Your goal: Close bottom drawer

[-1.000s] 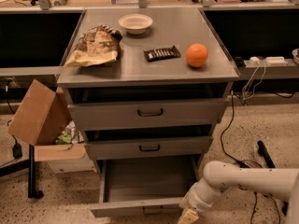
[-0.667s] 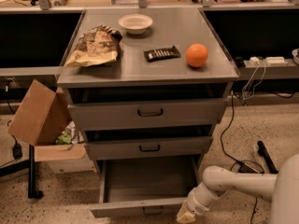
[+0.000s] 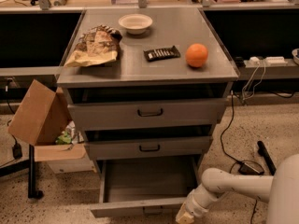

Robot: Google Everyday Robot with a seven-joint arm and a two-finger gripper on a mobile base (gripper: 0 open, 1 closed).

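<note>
The bottom drawer (image 3: 140, 206) of the grey metal cabinet is pulled far out, its empty inside showing, its short front panel near the picture's lower edge. My gripper (image 3: 186, 214) is at the end of the white arm, low at the right end of that front panel, partly cut off by the frame edge. The middle drawer (image 3: 148, 147) and the top drawer (image 3: 148, 113) stand slightly out above it.
On the cabinet top lie a chip bag (image 3: 96, 45), a white bowl (image 3: 135, 23), a dark snack bar (image 3: 161, 53) and an orange (image 3: 196, 55). An open cardboard box (image 3: 39, 113) stands at the left. Cables (image 3: 233, 129) run on the floor at the right.
The arm has drawn slightly left and lower along the drawer front. The drawer stands about as far out as before.
</note>
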